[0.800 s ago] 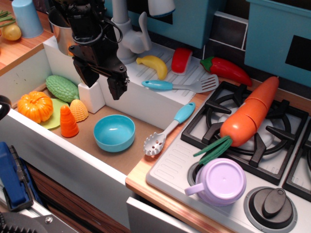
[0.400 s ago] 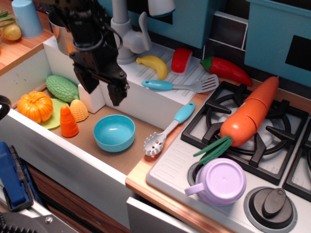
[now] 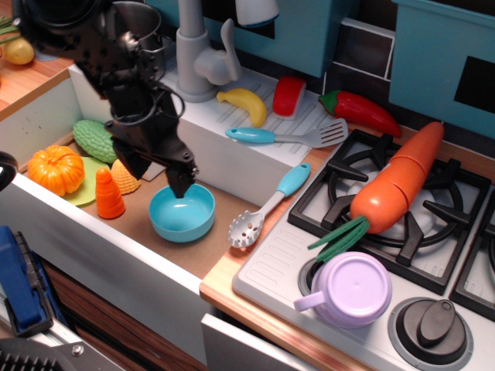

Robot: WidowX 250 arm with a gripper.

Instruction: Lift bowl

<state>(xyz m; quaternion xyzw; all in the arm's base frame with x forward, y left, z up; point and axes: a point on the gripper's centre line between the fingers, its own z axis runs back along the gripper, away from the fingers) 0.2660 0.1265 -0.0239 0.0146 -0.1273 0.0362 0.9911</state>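
The bowl sits upright on the brown floor of the sink, toward its right end, and it serves as the landmark here. The gripper hangs directly over the bowl's back-left rim with its fingers spread wide; one fingertip reaches down at the rim's back edge, and the other stands outside the bowl to the left. Whether either fingertip touches the rim cannot be told. Nothing is held between the fingers.

Left of the bowl stands a small orange cone, with a yellow corn piece just behind it and a pumpkin farther left. Right of the bowl, a slotted spoon lies across the sink's edge. Farther right, a big carrot rests on the stove, and a lilac cup lies near the front.
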